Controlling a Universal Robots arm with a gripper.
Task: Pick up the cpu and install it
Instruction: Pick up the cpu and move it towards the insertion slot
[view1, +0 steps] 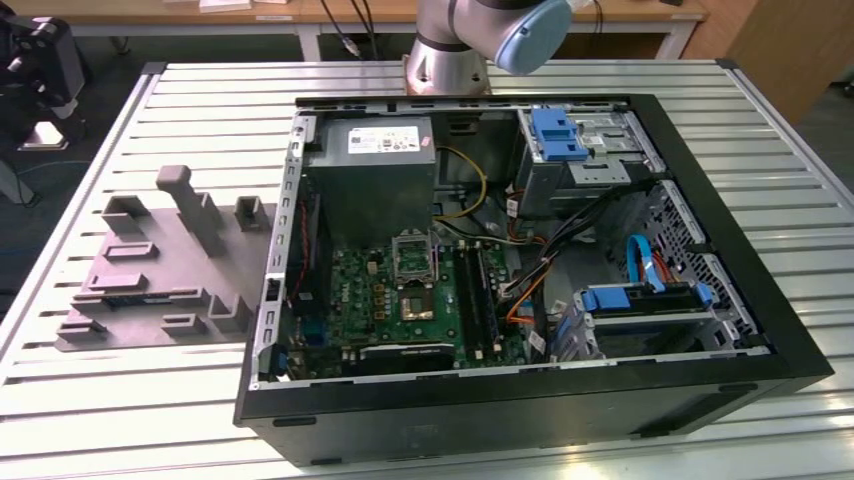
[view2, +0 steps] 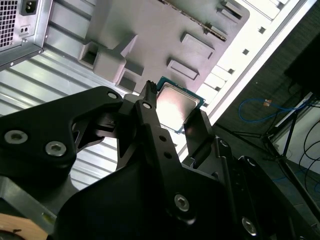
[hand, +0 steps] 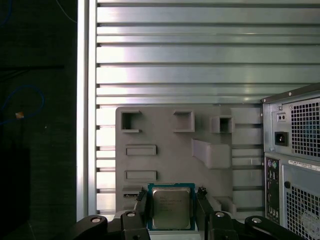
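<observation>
the cpu (hand: 171, 207), a single square chip with its silvery metal top facing the camera and a thin green rim, sits gripped between the two black fingers (hand: 140, 205) of the pincer (hand: 171, 194), one finger against each of two opposite edges, so the pincer is closed narrow on it. in both wrist views the chip hangs clear above one grey moulded parts tray (hand: 165, 135), well apart from the tray's surface, with the tray's square pockets and low rectangular blocks spread out behind it. the tray lies on the slatted aluminium desk (hand: 200, 55), just beside the back of one black computer case (hand: 295, 150). in the second wrist view the cpu (view2: 179, 105) is tilted across the frame between the same two fingers, with the pincer (view2: 176, 100) pointing down at the tray (view2: 165, 35). in the exterior view the arm (view1: 454, 40) rises from its base at the far edge of the desk (view1: 200, 100), the tray (view1: 147, 290) lies to the exterior view's left of the opened case (view1: 534, 400), and the green motherboard (view1: 400, 300) lies inside with two blue drive brackets (view1: 558, 135).
</observation>
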